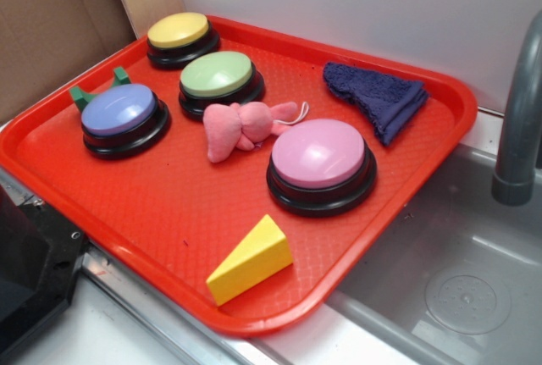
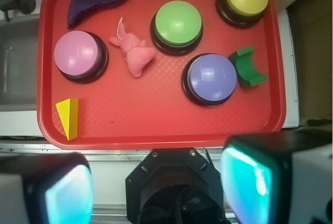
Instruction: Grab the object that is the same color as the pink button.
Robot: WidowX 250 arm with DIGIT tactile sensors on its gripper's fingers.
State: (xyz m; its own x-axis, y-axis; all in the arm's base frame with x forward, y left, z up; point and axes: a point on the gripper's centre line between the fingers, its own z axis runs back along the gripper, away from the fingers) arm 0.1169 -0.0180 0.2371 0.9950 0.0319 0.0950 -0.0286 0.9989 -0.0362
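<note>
Wrist view: my tool hung above the tray's near edge, its two pads spread wide, gripping nothing.
Plush toy: soft, floppy and pink with a thin white string, lying between the pink button and green button.
Buttons: glossy domes on black bases.
Tray: red textured plastic beside a grey sink.
</note>
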